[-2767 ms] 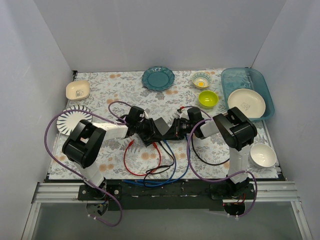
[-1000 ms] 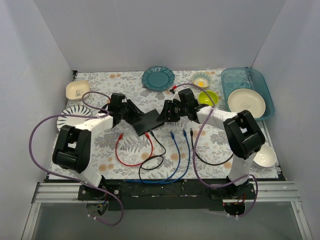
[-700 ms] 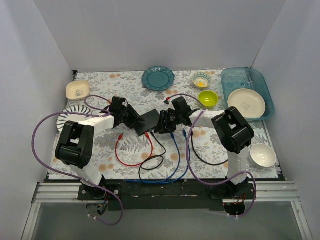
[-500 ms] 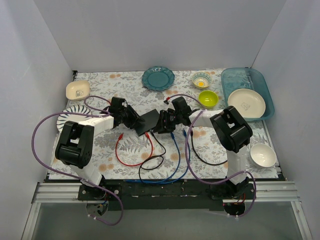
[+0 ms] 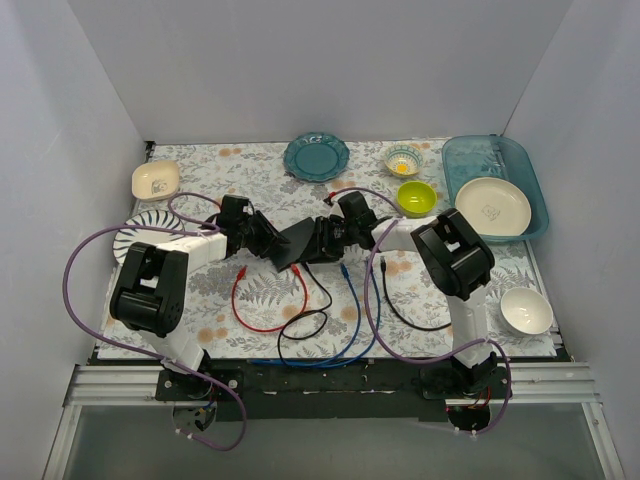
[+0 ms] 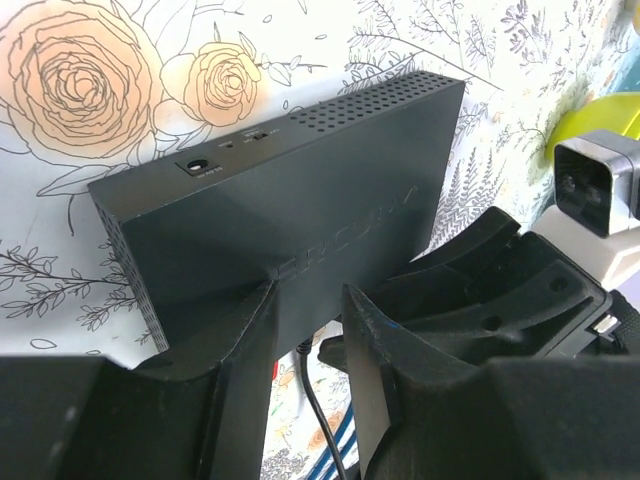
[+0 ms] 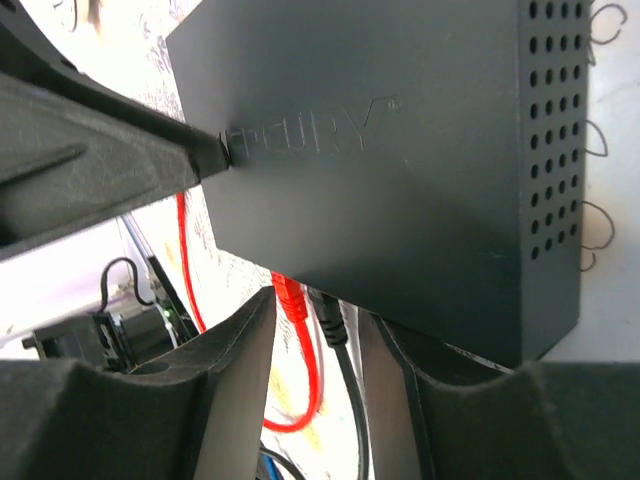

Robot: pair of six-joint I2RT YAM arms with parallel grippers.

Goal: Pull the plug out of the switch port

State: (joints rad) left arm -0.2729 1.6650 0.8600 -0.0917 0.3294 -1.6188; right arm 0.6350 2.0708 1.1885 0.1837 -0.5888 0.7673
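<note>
The black switch (image 5: 297,243) sits tilted at mid-table between my two grippers. My left gripper (image 5: 268,243) rests against it from the left. In the left wrist view the switch (image 6: 300,190) fills the frame and its broad face sits against that gripper's fingertips. My right gripper (image 5: 322,242) meets the switch from the right, at its port edge. In the right wrist view a red plug (image 7: 290,295) and a black plug (image 7: 330,320) sit in the switch (image 7: 400,150). The right gripper (image 7: 315,340) stands open around both plugs, touching neither.
Red (image 5: 268,325), black (image 5: 318,318) and blue (image 5: 352,315) cables loop on the cloth in front of the switch. A teal plate (image 5: 316,157), green bowl (image 5: 416,198) and blue tray (image 5: 520,160) stand behind. A striped plate (image 5: 140,235) lies left, a white bowl (image 5: 526,310) right.
Both arms have drawn in toward the switch. The right gripper came down from the back right to the port edge, its jaws narrowing. The left jaws opened a little at the switch.
</note>
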